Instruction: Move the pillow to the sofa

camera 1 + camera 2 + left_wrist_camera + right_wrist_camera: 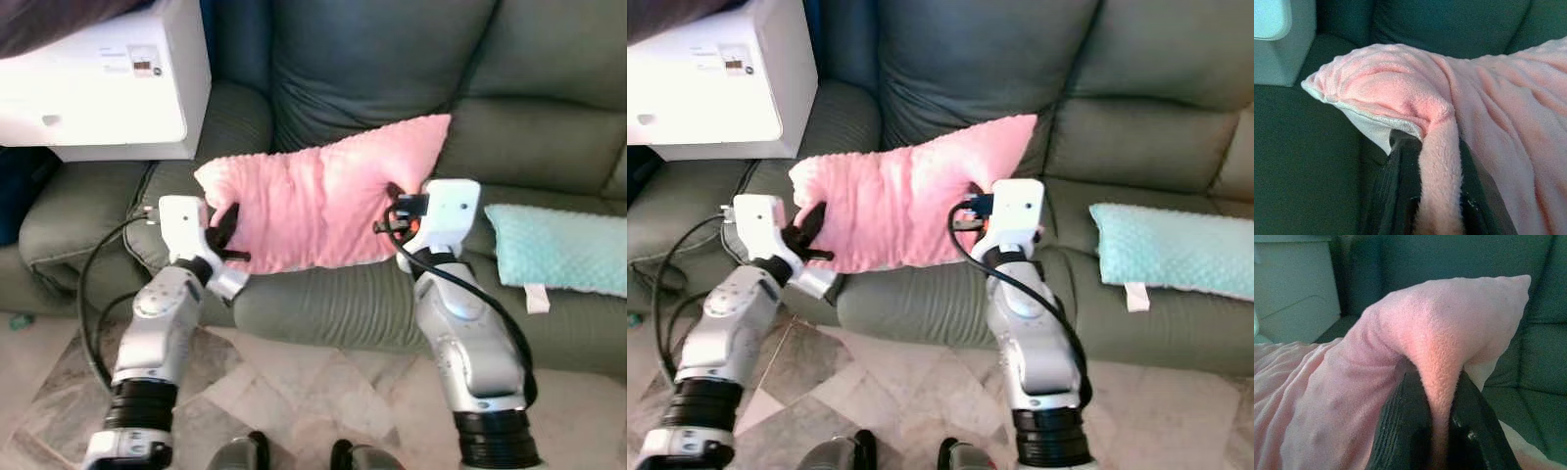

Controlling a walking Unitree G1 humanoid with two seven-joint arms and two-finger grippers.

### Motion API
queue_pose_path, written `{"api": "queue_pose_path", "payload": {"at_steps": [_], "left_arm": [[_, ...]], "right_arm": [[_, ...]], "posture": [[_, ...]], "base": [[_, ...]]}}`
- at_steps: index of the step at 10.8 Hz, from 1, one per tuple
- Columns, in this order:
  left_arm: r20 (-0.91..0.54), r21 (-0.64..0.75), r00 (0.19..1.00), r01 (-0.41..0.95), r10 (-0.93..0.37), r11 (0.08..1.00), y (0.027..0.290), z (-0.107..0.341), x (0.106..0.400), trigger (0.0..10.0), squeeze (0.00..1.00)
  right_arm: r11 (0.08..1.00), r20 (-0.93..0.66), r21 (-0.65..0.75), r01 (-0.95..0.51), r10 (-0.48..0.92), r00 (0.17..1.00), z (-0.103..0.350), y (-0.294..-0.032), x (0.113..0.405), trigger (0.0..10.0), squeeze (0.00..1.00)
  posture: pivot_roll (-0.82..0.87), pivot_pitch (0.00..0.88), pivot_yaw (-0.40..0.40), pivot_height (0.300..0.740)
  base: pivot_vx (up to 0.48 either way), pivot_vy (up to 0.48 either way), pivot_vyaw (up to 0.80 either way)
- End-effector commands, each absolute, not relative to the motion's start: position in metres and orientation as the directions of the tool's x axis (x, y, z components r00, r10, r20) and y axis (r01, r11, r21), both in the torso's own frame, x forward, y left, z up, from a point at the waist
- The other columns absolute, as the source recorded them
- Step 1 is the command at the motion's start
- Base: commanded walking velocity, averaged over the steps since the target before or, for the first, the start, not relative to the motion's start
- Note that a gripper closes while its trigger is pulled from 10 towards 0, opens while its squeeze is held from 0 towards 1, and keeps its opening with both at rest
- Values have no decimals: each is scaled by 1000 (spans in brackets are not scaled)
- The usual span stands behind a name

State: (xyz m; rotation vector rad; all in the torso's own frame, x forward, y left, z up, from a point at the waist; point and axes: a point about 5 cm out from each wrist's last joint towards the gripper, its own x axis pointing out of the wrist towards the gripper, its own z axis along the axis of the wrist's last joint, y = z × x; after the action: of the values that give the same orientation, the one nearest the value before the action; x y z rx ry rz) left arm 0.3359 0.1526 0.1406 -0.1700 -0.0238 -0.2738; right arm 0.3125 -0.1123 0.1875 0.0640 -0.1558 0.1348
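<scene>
We hold pink pillow above sofa seat: left tool pinching its 9 o'clock edge, right tool pinching 3 o'clock edge.

The pink plush pillow hangs stretched above the dark green sofa seat, each end bunched into a fold pinched between black fingers.

upper frame: dark green sofa | upper left: white appliance | right: mint cushion | bottom: marbled tile floor
</scene>
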Motion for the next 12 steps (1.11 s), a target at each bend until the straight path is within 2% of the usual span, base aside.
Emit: {"api": "queue_pose_path", "payload": {"at_steps": [1,6,8,10,12], "left_arm": [[75,-155,952,305,-297,940,147,146,336,10000,0],[83,-187,941,338,-328,922,135,143,331,10000,0],[44,-208,927,372,-371,905,117,126,319,10000,0],[35,-208,916,398,-400,893,106,122,315,10000,0],[47,-190,940,341,-338,921,119,126,321,10000,0]], "right_arm": [[991,191,56,-125,112,975,193,-116,312,10000,0],[998,218,-11,-54,55,974,197,-130,309,10000,0],[998,166,-50,30,-22,986,181,-159,296,10000,0],[997,152,-57,47,-38,988,177,-165,292,10000,0],[999,156,-43,31,-24,987,179,-161,294,10000,0]], "posture": [[-80,184,-59,740],[-91,186,-59,740],[-106,194,-52,740],[-116,197,-48,740],[-114,199,-44,740]], "base": [[0,0,0],[0,0,0],[0,0,0],[0,0,0],[0,0,0]]}}
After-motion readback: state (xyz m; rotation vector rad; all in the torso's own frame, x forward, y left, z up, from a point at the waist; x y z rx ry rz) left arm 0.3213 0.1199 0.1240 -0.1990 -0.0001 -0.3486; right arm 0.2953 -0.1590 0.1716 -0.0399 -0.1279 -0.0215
